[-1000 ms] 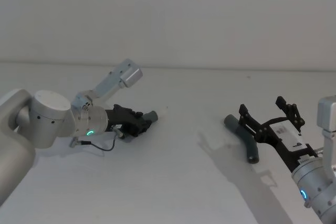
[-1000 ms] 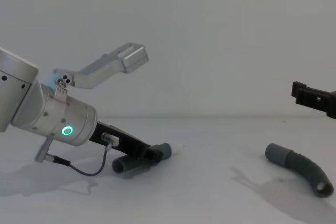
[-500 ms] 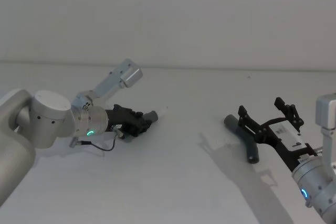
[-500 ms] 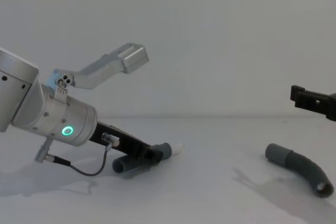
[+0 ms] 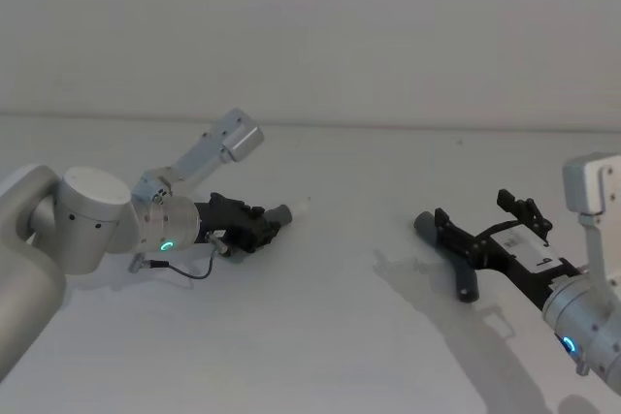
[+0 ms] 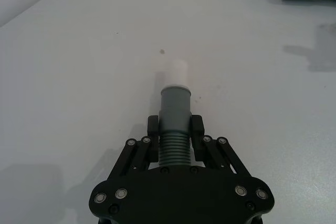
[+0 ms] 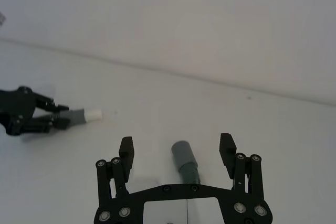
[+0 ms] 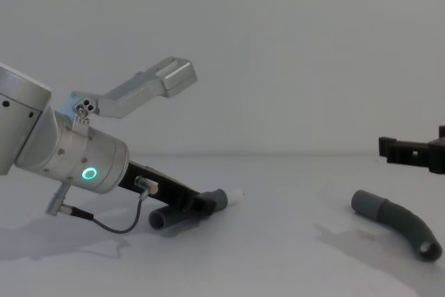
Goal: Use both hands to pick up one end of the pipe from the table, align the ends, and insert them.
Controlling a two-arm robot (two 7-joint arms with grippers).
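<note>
My R black plastic tool [image 7: 176, 144] hangs released, jaws wide, just above the R curved dark grey ribbed hose piece [image 8: 394, 218] lying on the matte white worktop [image 5: 330, 336]. L tool [image 6: 175, 125] is clenched on the other hose piece [image 6: 174, 150], low by the worktop, w/ its grey cuff [image 6: 175, 106] & white stub [image 6: 177, 71] sticking out ahead.

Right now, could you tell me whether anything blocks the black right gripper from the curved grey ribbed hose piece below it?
Nothing visible does: the right gripper hangs, jaws open, over the uncovered hose piece.
</note>
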